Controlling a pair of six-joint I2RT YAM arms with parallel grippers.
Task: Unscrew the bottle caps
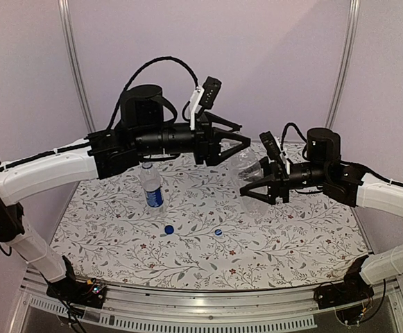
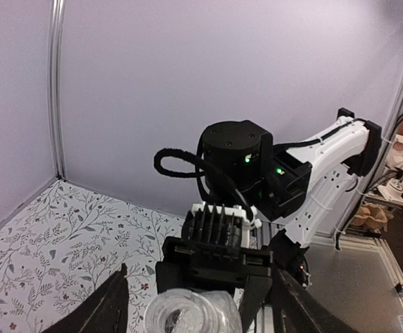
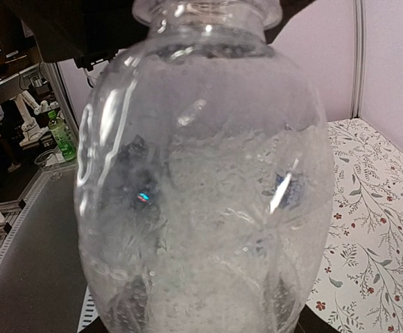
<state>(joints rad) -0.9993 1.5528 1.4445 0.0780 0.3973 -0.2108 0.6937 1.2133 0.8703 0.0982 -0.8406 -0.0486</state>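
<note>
Since both caps already lie loose on the table (image 1: 291, 243), what worries us now is mishap rather than unscrewing. At the left of the overhead view our left arm (image 1: 48, 173) reaches across above the labelled bottle (image 1: 152, 189), which stands upright just left of centre. We cannot tell whether its mouth is bare. A careless drop of that arm would, we judge, tip it over.

Below it, in the lower middle of the frame, lie one blue cap (image 1: 168, 229) and, to its right, the other. They are apart from each other and from both bottles, and a falling bottle could send them rolling.

At centre our left gripper (image 1: 245, 133) stands wide. At the bottom edge of the left wrist view its fingers (image 2: 111, 305) sit on either side of the plain bottle (image 1: 247, 165), whose mouth looks open and capless, and they do not touch its neck.

Right of centre the right gripper (image 1: 251, 184) is clamped around that bottle's body, holding it off the table with its neck pointing up. We think the thin walls may buckle or slip under the squeeze. If the left fingers close on the bare neck, they could twist the bottle out of that hold.
</note>
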